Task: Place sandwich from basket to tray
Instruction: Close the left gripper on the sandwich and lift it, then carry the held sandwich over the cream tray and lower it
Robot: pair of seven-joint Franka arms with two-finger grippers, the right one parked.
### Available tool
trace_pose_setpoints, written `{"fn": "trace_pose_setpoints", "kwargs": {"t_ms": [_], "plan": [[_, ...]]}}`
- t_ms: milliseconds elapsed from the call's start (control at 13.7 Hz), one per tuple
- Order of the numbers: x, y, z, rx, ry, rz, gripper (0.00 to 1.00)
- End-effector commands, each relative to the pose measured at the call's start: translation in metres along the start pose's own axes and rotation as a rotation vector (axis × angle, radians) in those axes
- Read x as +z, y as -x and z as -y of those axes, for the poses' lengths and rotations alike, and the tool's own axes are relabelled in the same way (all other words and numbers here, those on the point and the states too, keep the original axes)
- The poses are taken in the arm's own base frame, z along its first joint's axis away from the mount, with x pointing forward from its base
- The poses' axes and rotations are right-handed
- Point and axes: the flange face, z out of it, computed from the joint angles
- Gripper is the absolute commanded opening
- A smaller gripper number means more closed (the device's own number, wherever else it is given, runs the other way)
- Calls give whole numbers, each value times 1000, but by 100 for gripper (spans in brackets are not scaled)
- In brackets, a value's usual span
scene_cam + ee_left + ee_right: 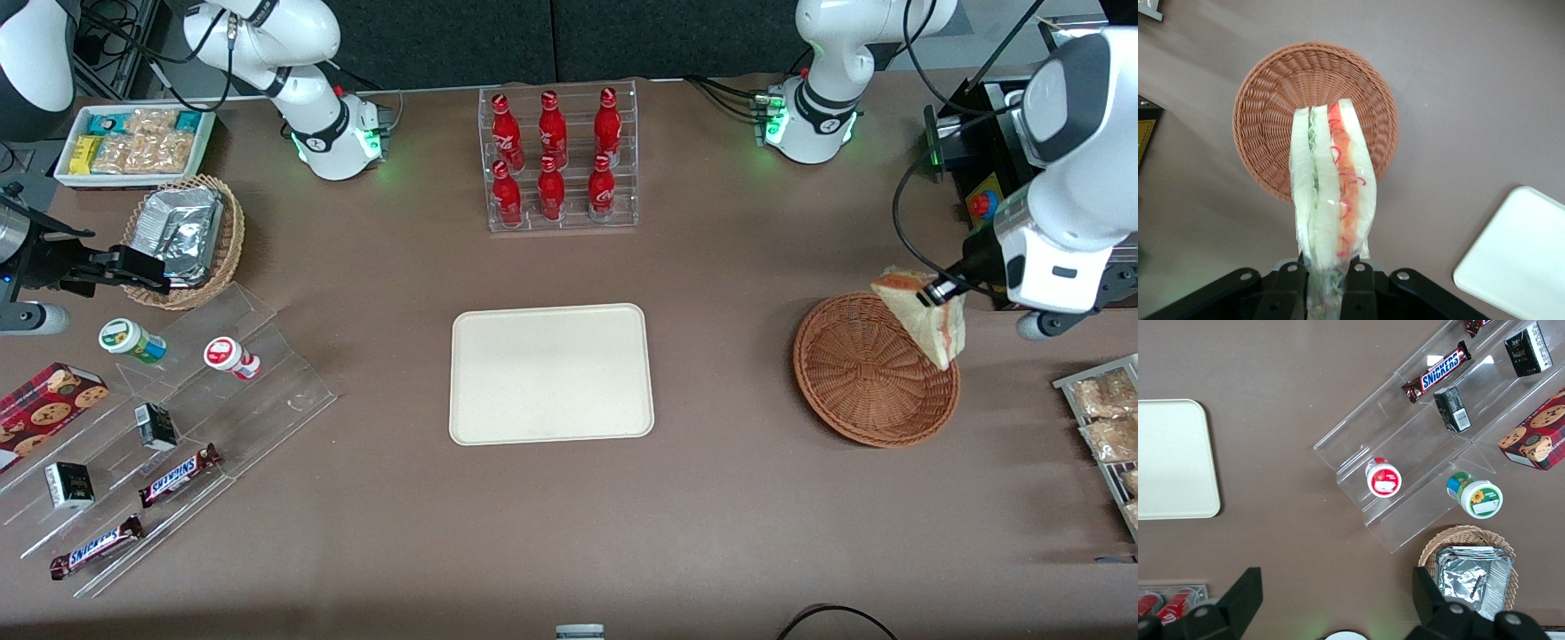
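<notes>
1. End effector (935,293) is clamped on the sandwich (925,316), holding it in the air above the basket (867,378); w/ the basket as landmark, it sits over the basket's rim on the working arm's side, farther from the front cam than the basket centre.
2. Wrist view: sandwich (1331,193) hangs pinched at one end betw. the fingers (1290,283); white bread layers w/ green and red filling along the edge show; it looks wrapped in clear film; basket (1265,113) lies below it, nothing inside it.
3. Sandwich is clear of the basket floor, not touching the weave; tilted, narrow end pointing down.
4. Tray (551,373) lies flat on the surface (729,533), well apart from the basket toward the parked arm's end; bare, nothing on it; a corner of the tray (1518,260) shows in the wrist view too.
5. Rel. to the basket, a clear rack of red bottles (560,160) stands farther from the front cam and toward the parked arm's end.
6. Snack packets (1107,418) on a rack lie near the basket at the working arm's end of the surface.
7. Well apart from the basket at the parked arm's end: tan wicker basket w/ foil packets (182,236); clear stepped stand (204,391) w/ Snickers bars (178,476).
</notes>
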Motion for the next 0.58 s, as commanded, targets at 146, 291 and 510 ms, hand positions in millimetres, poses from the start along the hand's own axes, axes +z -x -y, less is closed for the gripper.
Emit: {"fn": "trace_pose_setpoints", "kwargs": {"t_ms": [146, 291, 510], "plan": [[-49, 55, -66, 144, 11, -16, 19], [-48, 82, -98, 212, 17, -14, 19], [-29, 119, -143, 327, 26, 22, 20]]}}
